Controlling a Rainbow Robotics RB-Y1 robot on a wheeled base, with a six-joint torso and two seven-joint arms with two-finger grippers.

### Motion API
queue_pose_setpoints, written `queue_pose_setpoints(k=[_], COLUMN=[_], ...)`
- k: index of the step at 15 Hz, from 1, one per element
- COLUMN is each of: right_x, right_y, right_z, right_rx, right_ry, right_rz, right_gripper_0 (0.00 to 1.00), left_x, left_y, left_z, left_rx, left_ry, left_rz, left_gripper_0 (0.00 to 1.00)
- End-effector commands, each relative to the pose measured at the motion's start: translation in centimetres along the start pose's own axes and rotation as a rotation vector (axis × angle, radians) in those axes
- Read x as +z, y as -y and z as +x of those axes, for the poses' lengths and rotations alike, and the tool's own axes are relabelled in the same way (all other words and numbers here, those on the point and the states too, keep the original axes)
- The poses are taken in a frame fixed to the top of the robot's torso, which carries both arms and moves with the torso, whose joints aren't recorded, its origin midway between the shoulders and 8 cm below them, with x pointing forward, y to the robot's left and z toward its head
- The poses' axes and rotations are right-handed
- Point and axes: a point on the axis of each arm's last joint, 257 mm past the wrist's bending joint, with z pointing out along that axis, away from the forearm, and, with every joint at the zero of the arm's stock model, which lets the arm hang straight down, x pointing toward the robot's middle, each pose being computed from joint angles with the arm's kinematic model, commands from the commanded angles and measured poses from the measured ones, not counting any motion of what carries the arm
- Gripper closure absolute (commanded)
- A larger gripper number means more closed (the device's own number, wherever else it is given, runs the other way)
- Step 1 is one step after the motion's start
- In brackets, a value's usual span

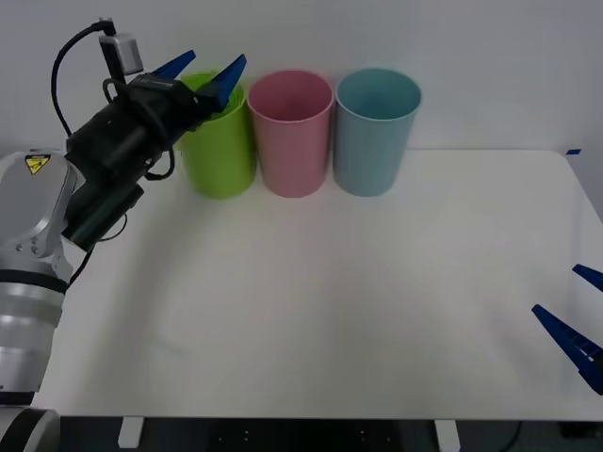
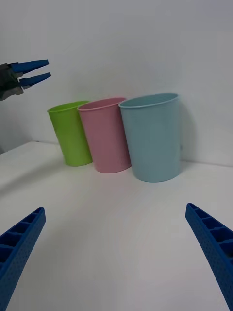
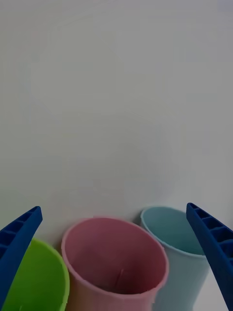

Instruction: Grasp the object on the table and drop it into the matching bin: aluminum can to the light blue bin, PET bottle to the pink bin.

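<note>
Left gripper: we see our left gripper point(image 1: 201, 73) raised at the back left of the table point(image 1: 311, 311), its blue fingers spread apart with nothing between them, hanging over the lime green bin point(image 1: 220, 141) beside the pink bin point(image 1: 291, 132).
Left wrist look: from the left wrist camera we look down past the parted fingers point(image 3: 17, 243) into the mouth of the pink bin point(image 3: 114, 257), with the lime green bin point(image 3: 39, 279) on one side of it and the light blue bin point(image 3: 174, 243) on the other.
Bottle: we cannot make out the PET bottle on the tabletop; inside the pink bin there is only a faint upright shape at the bottom, too vague for us to name, so we judge the bottle is probably already in there but cannot confirm it.
Right gripper: our right gripper point(image 1: 577, 320) is raised at the table's right front edge, its fingers wide apart and empty, well away from the bins.
Bins: the three stand in a row along the back, green, pink, then light blue point(image 1: 377, 132), rims just beside one another.
Key relation: the pink bin lies just to the right of our left gripper and below it, so the left arm is far nearer than the right.
Stage: we judge the drop is done or all but done.
</note>
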Motion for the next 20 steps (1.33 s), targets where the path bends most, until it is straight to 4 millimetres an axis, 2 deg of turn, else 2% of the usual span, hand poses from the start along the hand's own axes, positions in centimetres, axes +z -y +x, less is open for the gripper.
queue_pose_setpoints(k=[1, 6, 9, 15, 20], right_x=[0.0, 0.0, 0.0, 0.0, 0.0], right_y=[0.0, 0.0, 0.0, 0.0, 0.0], right_z=[0.0, 0.0, 0.0, 0.0, 0.0], right_rx=[0.0, 0.0, 0.0, 0.0, 0.0], right_ry=[0.0, 0.0, 0.0, 0.0, 0.0], right_rz=[0.0, 0.0, 0.0, 0.0, 0.0], right_gripper_0=[0.0, 0.0, 0.0, 0.0, 0.0], left_x=[-4.5, -13.2, -17.4, -24.5, -28.5], left_y=[-0.6, -2.4, -3.0, -3.1, -2.4], left_z=[0.0, 0.3, 0.9, 3.1, 5.8], left_rx=[0.02, 0.095, 0.156, 0.218, 0.208], left_ry=[-0.006, -0.064, -0.123, -0.258, -0.346], left_rz=[0.003, 0.002, -0.001, 0.006, -0.01], left_gripper_0=[0.0, 0.0, 0.0, 0.0, 0.0])
